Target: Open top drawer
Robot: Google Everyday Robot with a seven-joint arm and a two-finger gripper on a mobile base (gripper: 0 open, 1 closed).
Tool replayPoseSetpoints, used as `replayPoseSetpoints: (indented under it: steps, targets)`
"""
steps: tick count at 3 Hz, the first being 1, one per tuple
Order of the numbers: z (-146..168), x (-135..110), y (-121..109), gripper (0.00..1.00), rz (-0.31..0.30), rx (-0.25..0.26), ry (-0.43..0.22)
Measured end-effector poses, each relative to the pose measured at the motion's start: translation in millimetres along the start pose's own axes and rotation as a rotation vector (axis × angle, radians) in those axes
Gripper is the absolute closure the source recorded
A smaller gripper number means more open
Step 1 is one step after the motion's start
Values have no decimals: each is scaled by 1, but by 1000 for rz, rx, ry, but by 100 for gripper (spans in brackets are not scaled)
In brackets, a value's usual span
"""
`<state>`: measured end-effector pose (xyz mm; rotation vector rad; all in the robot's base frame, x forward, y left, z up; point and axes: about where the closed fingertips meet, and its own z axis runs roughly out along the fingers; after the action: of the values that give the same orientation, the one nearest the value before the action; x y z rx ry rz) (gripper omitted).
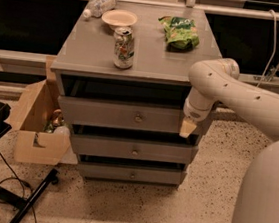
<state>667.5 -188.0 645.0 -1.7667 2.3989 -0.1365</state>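
The top drawer (109,114) is the uppermost and widest grey front of three on the cabinet, with a small round metal knob (139,117) at its centre. A dark gap shows above its front. My gripper (188,127) hangs at the end of the white arm (232,91), tip down, right at the right end of the top drawer's front, well to the right of the knob. I cannot tell whether it touches the front. The two narrower drawers (134,150) sit below.
On the cabinet top stand a drink can (123,47), a bowl (119,17), a lying water bottle (100,4) and a green snack bag (179,31). An open cardboard box (40,122) stands left of the cabinet. Black stand legs (18,200) lie at the lower left.
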Motion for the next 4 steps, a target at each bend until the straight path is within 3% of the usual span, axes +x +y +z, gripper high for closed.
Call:
replayPoseSetpoints:
  steps: [1,2,3,4]
  targets:
    - [2,4,19,67,30,-26,-14]
    - [-3,4,18,88,30,-26,-14]
    - [-4,4,18,100,30,-26,-14]
    - [-5,4,18,100,30,-26,-14]
